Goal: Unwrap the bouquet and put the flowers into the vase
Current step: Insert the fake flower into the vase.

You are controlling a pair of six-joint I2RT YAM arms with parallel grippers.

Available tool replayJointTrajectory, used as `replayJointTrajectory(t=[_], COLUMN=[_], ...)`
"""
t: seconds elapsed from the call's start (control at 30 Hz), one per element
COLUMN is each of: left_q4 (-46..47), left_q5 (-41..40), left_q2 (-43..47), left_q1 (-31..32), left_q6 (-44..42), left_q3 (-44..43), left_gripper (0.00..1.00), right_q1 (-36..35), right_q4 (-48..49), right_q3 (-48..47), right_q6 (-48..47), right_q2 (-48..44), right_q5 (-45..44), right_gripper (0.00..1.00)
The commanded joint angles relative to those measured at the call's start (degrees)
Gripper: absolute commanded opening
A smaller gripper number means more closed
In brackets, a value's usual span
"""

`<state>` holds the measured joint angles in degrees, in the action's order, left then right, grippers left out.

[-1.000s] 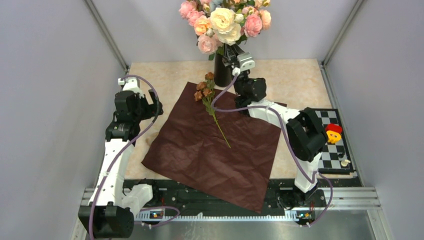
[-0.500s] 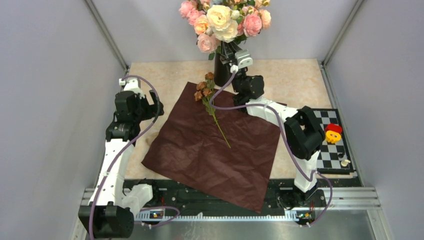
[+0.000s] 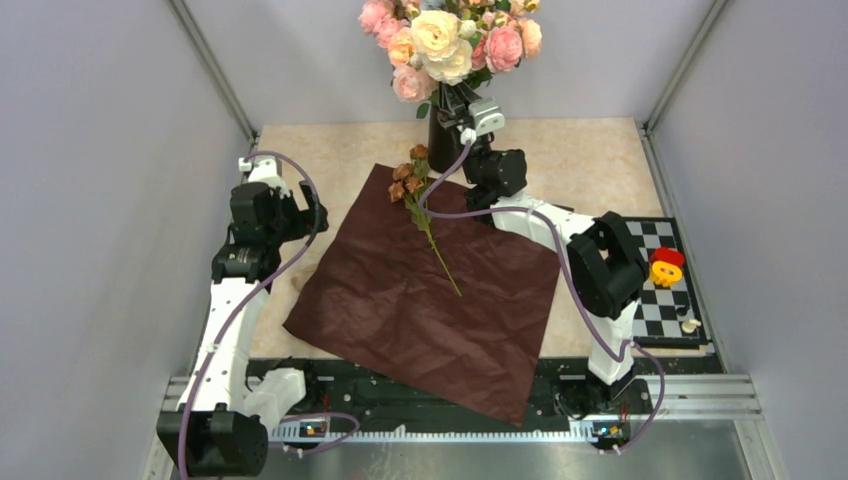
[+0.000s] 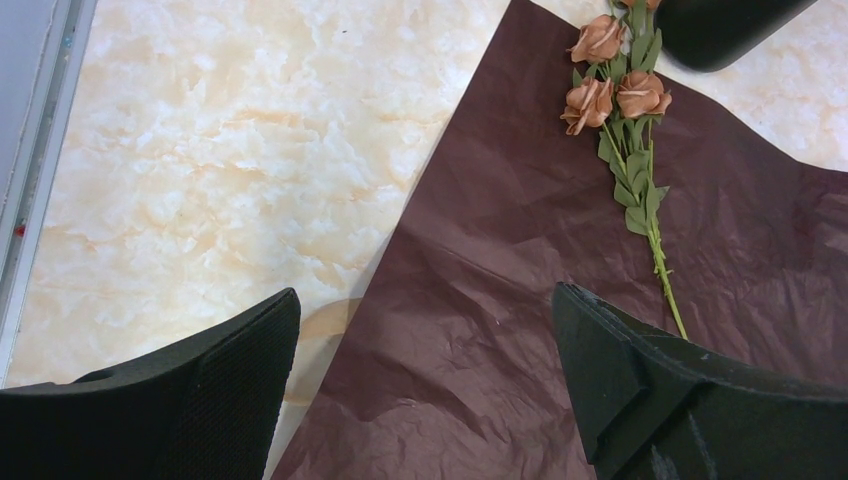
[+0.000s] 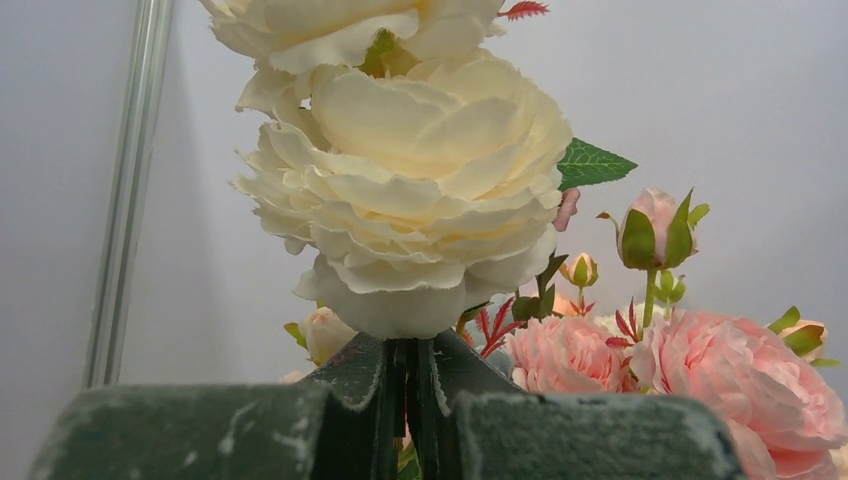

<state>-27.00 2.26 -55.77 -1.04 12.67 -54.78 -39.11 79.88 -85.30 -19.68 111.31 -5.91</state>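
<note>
Maroon paper point(image 3: 430, 300) spread flat on marble table point(image 3: 330, 150), brown rose stem point(image 3: 430, 232) lying on it near black vase point(image 3: 438, 150), right gripper point(image 5: 405, 370) pinching cream bloom point(image 5: 410, 200) by its stem at vase, left gripper point(image 4: 425, 370) spread wide over paper's left edge.

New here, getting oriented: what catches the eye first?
The big cluster of pink and cream blooms in the black vase at the table's far edge, where the right gripper is shut on the stem of a cream bloom. Then the maroon paper spread flat mid-table, one brown rose sprig lying on it.
</note>
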Motion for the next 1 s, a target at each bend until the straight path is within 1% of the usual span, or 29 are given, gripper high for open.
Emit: replayJointTrajectory(t=[0.0, 0.53, 0.97], left_q4=[2.31, 2.39, 2.39], left_q5=[0.9, 1.12, 1.17], left_q2=[1.27, 1.8, 2.16], left_q1=[-0.29, -0.28, -0.28], left_q6=[-0.01, 0.08, 0.11], left_q3=[0.2, 0.44, 0.46], left_gripper=[0.99, 0.99, 0.99], right_q1=[1.54, 1.76, 1.61], right_q4=[-6.59, -7.92, -7.41], right_q3=[-0.25, 4.01, 6.39], right_q6=[1.97, 5.23, 4.22], right_q2=[0.45, -0.15, -3.41], right_q5=[-1.77, -2.45, -1.79], right_gripper=[0.0, 0.0, 0.0])
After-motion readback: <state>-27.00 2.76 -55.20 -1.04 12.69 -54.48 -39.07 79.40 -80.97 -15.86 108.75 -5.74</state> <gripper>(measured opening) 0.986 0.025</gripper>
